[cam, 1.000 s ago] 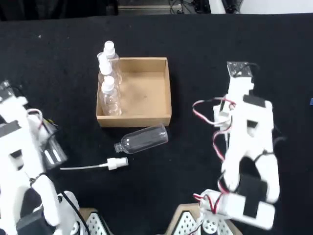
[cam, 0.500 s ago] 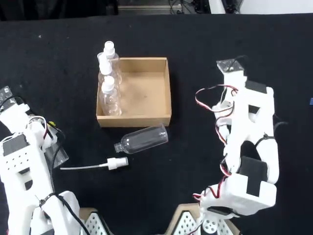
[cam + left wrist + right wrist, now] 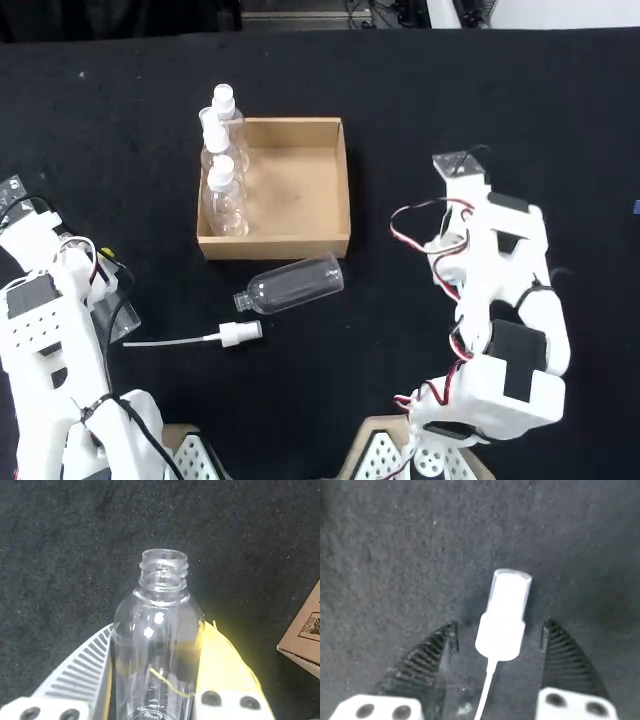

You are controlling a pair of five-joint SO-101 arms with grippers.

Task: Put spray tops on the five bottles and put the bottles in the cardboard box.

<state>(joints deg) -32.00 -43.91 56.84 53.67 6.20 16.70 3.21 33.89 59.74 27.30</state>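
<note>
The left gripper [image 3: 160, 627] clamps an uncapped clear plastic bottle [image 3: 161, 580] at the near left of the black worktop [image 3: 520, 80]. The right gripper [image 3: 500, 625], jaws apart, straddles a white spray top [image 3: 507, 600] to the right of the cardboard box [image 3: 345, 190].

The clear plastic bottle [image 3: 157, 630] is gleaming glossily. The counter [image 3: 395, 555] is wearing matt, fuzzy black cloth. The box [image 3: 300, 190] is showing dull brown cardboard, and the spray top [image 3: 504, 615] is looking like smooth white plastic.

Box [image 3: 300, 246] R half free; 3 bottles [image 3: 224, 196] along L wall
</note>
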